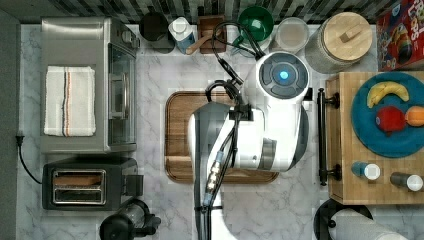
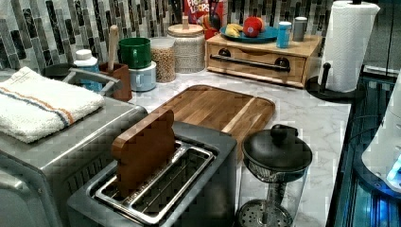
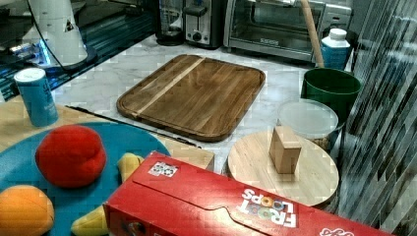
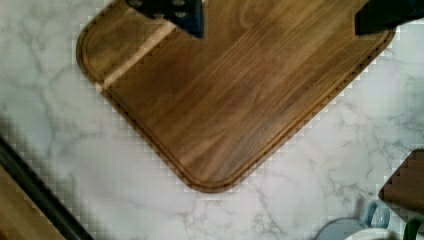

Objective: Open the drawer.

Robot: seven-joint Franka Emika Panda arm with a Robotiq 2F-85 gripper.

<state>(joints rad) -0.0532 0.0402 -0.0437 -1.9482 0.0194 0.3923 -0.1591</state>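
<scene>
The claw (image 4: 280,20), cut off in the wrist view, hangs spread apart over the wooden tray (image 4: 220,105). The drawer (image 2: 257,61) sits closed, its black bar handle (image 2: 250,62) untouched.

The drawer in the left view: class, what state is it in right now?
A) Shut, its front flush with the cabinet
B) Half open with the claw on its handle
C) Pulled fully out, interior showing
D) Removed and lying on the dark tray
A: the drawer sits flush in the light-wood cabinet, its black bar handle untouched and no interior showing.
</scene>
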